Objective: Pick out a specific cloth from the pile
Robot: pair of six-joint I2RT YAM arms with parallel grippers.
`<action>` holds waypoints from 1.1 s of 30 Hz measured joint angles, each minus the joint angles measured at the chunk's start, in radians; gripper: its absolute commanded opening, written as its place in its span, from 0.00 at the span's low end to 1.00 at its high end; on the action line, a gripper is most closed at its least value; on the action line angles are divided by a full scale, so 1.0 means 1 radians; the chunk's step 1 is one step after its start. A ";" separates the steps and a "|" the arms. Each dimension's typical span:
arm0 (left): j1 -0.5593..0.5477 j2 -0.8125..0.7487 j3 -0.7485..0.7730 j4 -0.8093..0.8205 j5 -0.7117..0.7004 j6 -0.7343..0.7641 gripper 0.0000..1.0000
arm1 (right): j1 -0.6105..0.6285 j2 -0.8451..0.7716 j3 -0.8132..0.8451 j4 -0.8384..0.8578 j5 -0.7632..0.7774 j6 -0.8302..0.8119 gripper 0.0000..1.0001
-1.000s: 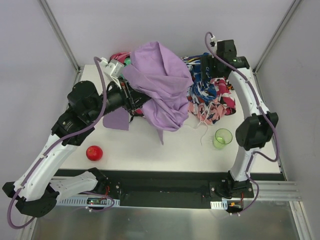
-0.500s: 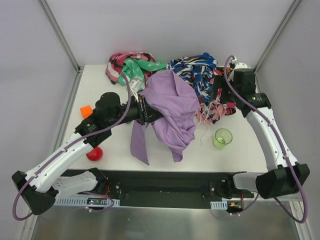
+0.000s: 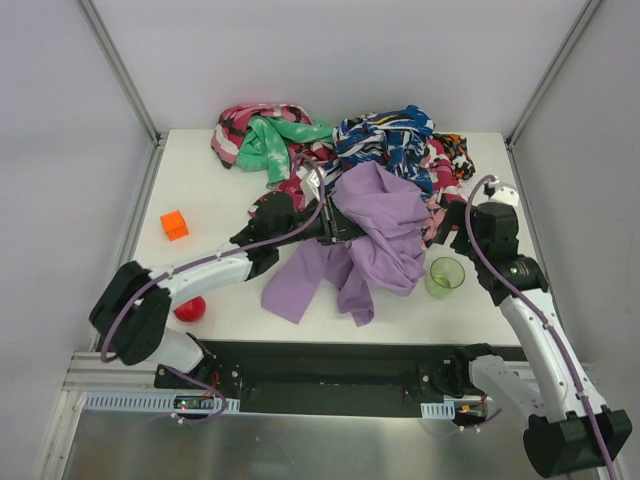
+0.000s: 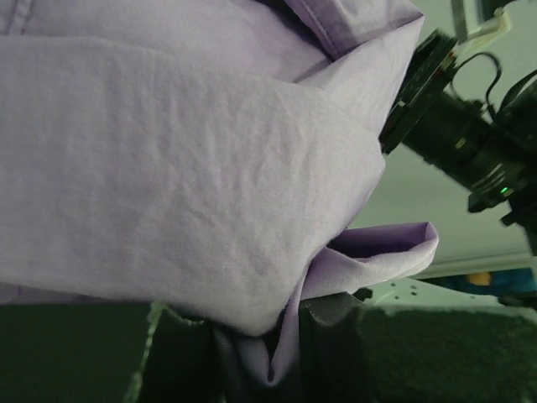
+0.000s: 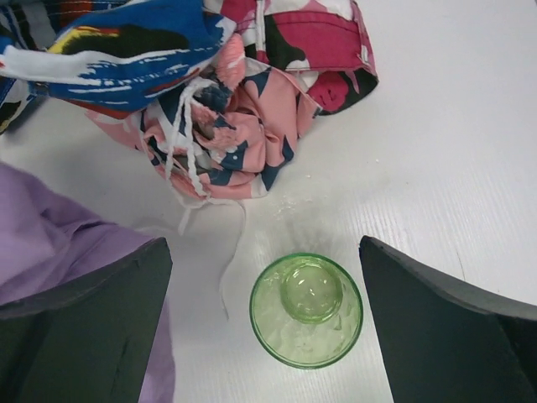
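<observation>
The white table (image 3: 200,190) bears the pile (image 3: 390,140) along its far edge. The cloth (image 3: 385,225) trails onto its middle, with a green cup (image 3: 445,275) just to the right. An orange cube (image 3: 174,224) and a red ball (image 3: 190,308) lie at the left.

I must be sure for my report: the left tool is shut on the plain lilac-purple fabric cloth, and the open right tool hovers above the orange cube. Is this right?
One thing is wrong: what lies under the open right tool is the translucent green plastic cup, as the right wrist view shows. The left tool is shut on the plain lilac-purple fabric cloth.
</observation>
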 measured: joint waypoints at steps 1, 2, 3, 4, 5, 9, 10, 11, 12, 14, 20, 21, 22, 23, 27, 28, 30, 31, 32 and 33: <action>-0.003 0.036 0.016 0.035 0.017 -0.021 0.00 | 0.000 -0.027 -0.023 0.002 0.009 0.008 0.96; -0.011 0.081 0.042 0.072 0.039 -0.045 0.00 | 0.000 -0.053 -0.044 0.002 0.018 0.015 0.96; -0.021 0.122 0.067 0.108 0.056 -0.068 0.00 | 0.000 -0.085 -0.066 0.003 0.030 0.023 0.96; -0.031 0.157 0.089 0.146 0.072 -0.091 0.00 | 0.000 -0.105 -0.077 0.002 0.038 0.027 0.95; -0.039 0.185 0.105 0.185 0.089 -0.112 0.00 | 0.000 -0.129 -0.089 0.004 0.049 0.032 0.96; -0.060 0.225 0.123 0.307 0.135 -0.171 0.00 | 0.000 -0.211 -0.112 0.005 0.093 0.043 0.96; -0.061 0.224 0.119 0.330 0.142 -0.174 0.00 | 0.000 -0.226 -0.114 0.005 0.101 0.045 0.96; -0.062 0.220 0.111 0.348 0.143 -0.172 0.00 | 0.000 -0.244 -0.117 0.004 0.110 0.047 0.96; -0.062 0.211 0.098 0.351 0.142 -0.167 0.00 | 0.000 -0.259 -0.121 0.004 0.117 0.048 0.96; -0.061 0.170 0.045 0.317 0.118 -0.131 0.00 | 0.000 -0.288 -0.130 0.005 0.133 0.051 0.96; -0.061 0.018 -0.158 0.076 -0.068 0.023 0.00 | 0.000 -0.315 -0.159 -0.005 0.162 0.061 0.96; -0.060 0.004 -0.201 0.054 -0.093 0.041 0.00 | 0.000 -0.314 -0.163 -0.009 0.163 0.063 0.96; -0.059 -0.005 -0.241 0.029 -0.126 0.049 0.00 | 0.000 -0.311 -0.165 -0.013 0.164 0.066 0.96; -0.059 -0.006 -0.275 0.004 -0.152 0.056 0.00 | 0.000 -0.309 -0.165 -0.014 0.164 0.068 0.96; -0.059 0.003 -0.325 -0.106 -0.229 0.072 0.05 | -0.001 -0.279 -0.165 -0.013 0.156 0.079 0.95; -0.059 0.009 -0.323 -0.122 -0.245 0.073 0.25 | -0.001 -0.269 -0.165 -0.013 0.154 0.081 0.96; -0.059 0.011 -0.313 -0.168 -0.274 0.076 0.70 | -0.001 -0.251 -0.165 -0.014 0.148 0.085 0.96; -0.059 0.008 -0.306 -0.194 -0.288 0.087 0.88 | -0.001 -0.241 -0.164 -0.018 0.148 0.088 0.96; -0.060 0.002 -0.300 -0.224 -0.305 0.097 0.99 | -0.001 -0.235 -0.163 -0.021 0.148 0.090 0.96; -0.060 -0.016 -0.295 -0.266 -0.327 0.097 0.99 | -0.001 -0.229 -0.158 -0.036 0.148 0.094 0.96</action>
